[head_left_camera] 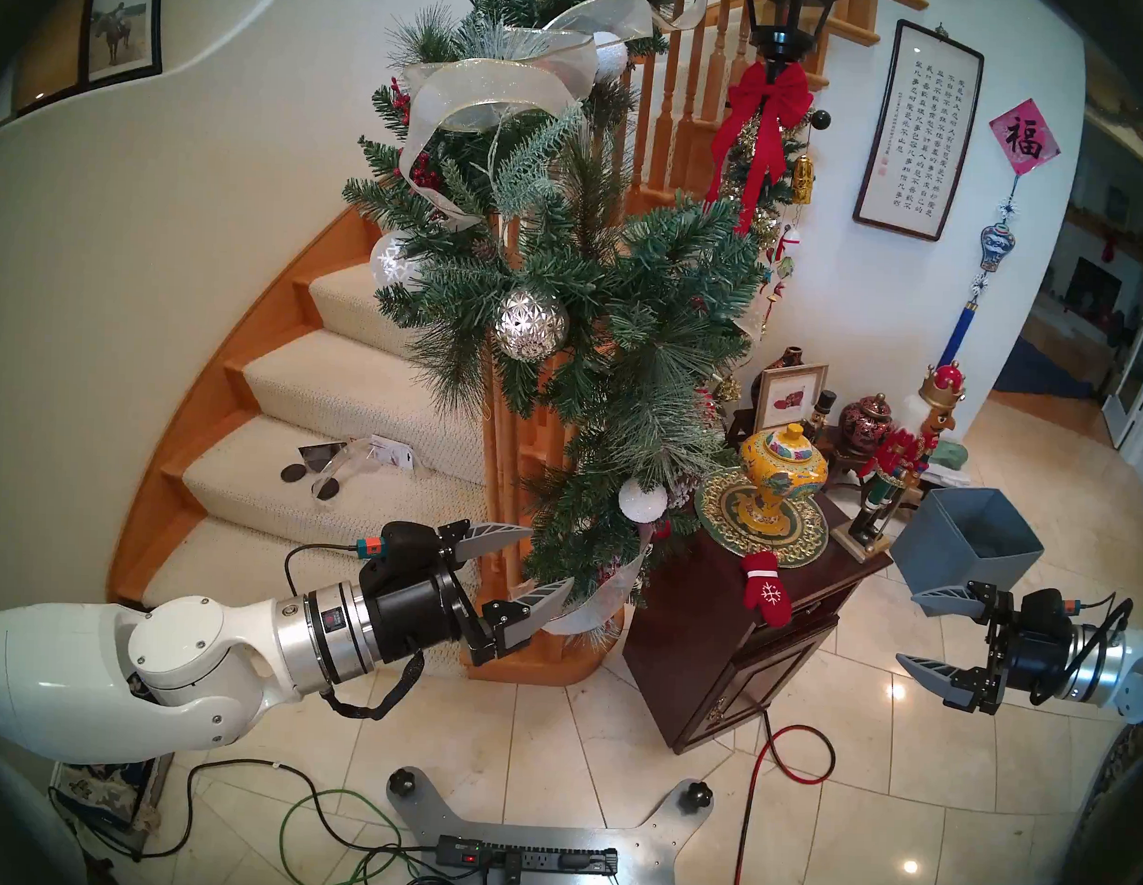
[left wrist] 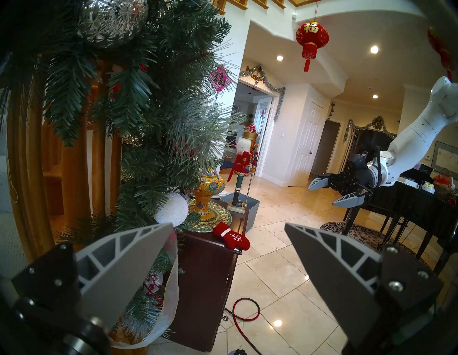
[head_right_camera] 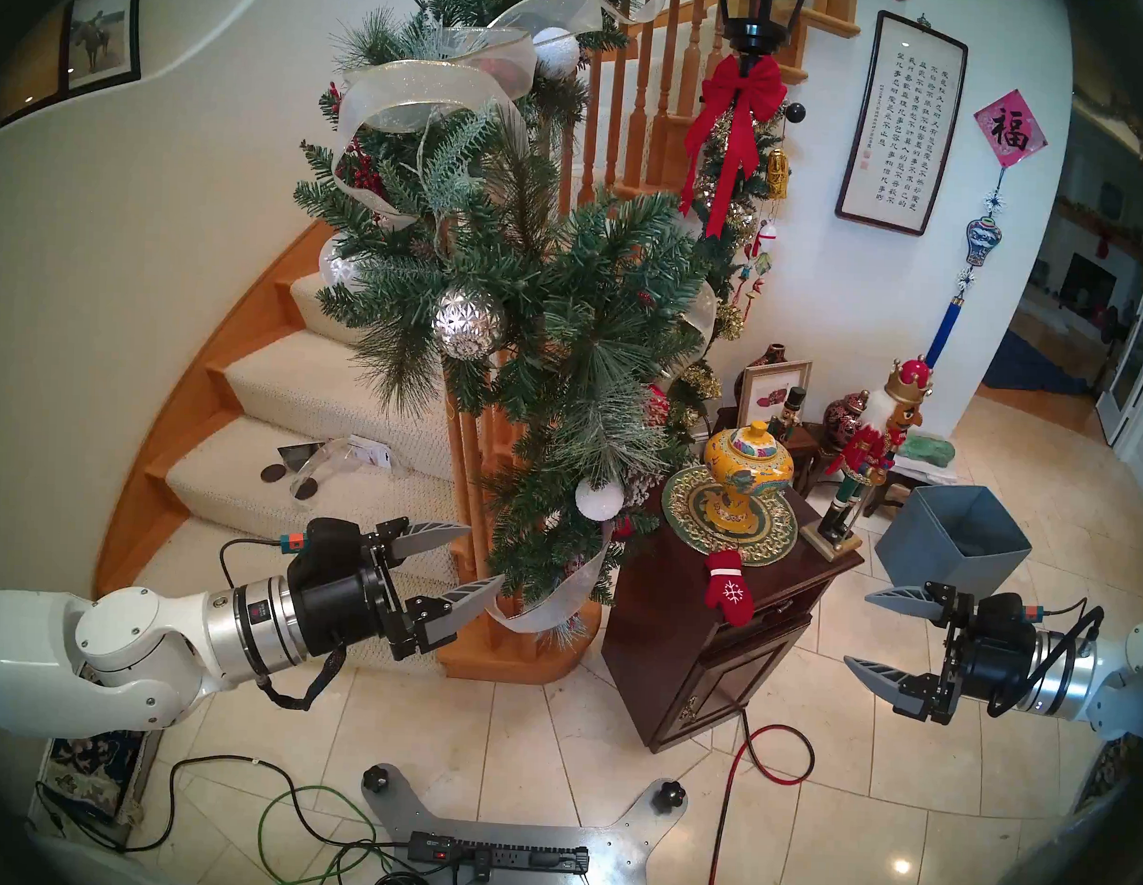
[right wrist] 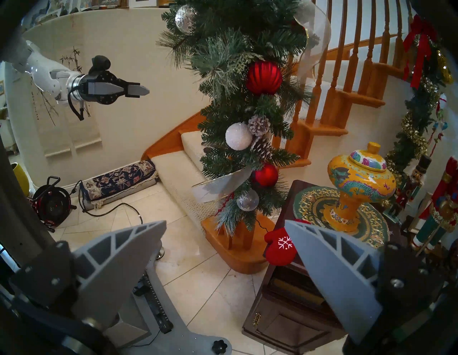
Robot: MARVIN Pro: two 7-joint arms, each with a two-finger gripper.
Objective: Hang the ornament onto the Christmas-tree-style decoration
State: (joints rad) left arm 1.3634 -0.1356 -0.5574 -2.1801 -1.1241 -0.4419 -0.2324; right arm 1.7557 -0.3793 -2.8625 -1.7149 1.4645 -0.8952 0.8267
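The red mitten ornament point(head_left_camera: 769, 589) with a white band and snowflake lies on the front edge of a dark wooden cabinet point(head_left_camera: 736, 664), drooping over it. It also shows in the left wrist view point(left wrist: 231, 238) and the right wrist view point(right wrist: 280, 248). The green pine garland point(head_left_camera: 600, 291) with silver ribbon and balls hangs down the stair post, left of the cabinet. My left gripper point(head_left_camera: 552, 557) is open and empty beside the garland's lower end. My right gripper point(head_left_camera: 905, 628) is open and empty, right of the cabinet at mitten height.
A yellow lidded jar point(head_left_camera: 781, 468) on a green-gold plate, nutcracker figures point(head_left_camera: 898, 456) and a framed picture crowd the cabinet top. A grey open box point(head_left_camera: 966, 543) stands behind my right gripper. A red cable point(head_left_camera: 778, 750) lies on the tiled floor. Carpeted stairs point(head_left_camera: 336, 424) rise at left.
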